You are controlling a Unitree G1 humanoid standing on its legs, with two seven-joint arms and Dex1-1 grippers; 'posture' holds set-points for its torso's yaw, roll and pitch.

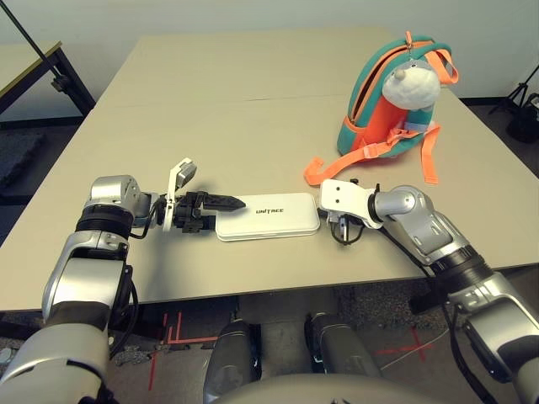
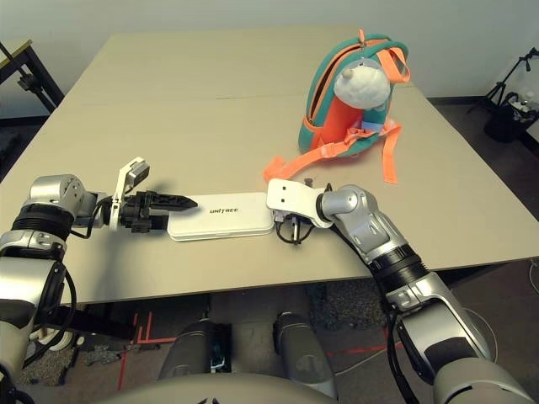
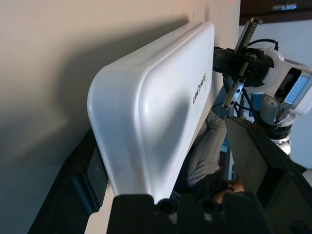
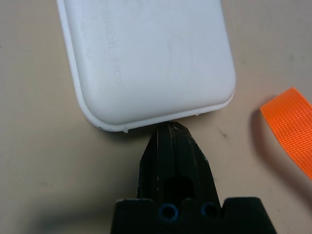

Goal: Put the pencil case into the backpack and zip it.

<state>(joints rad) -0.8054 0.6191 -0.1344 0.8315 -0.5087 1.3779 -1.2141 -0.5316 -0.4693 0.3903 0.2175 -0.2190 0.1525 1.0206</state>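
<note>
The white pencil case (image 1: 269, 216) with dark UNITREE lettering lies flat near the table's front edge, between my two grippers. My left gripper (image 1: 215, 212) is open, and the case's left end (image 3: 146, 126) sits between its black fingers (image 3: 253, 161). My right gripper (image 1: 331, 224) is shut, its tip (image 4: 168, 134) touching the case's right end (image 4: 151, 58). The teal and orange backpack (image 1: 370, 126) stands at the back right, beyond my right gripper, with a grey-white plush toy (image 1: 410, 84) hanging on its front. I cannot see into its opening.
An orange backpack strap (image 1: 324, 172) trails across the tan table (image 1: 210, 101) just behind my right wrist. A second table (image 1: 34, 59) stands off to the far left. Dark stand legs (image 1: 526, 105) are on the floor at the far right.
</note>
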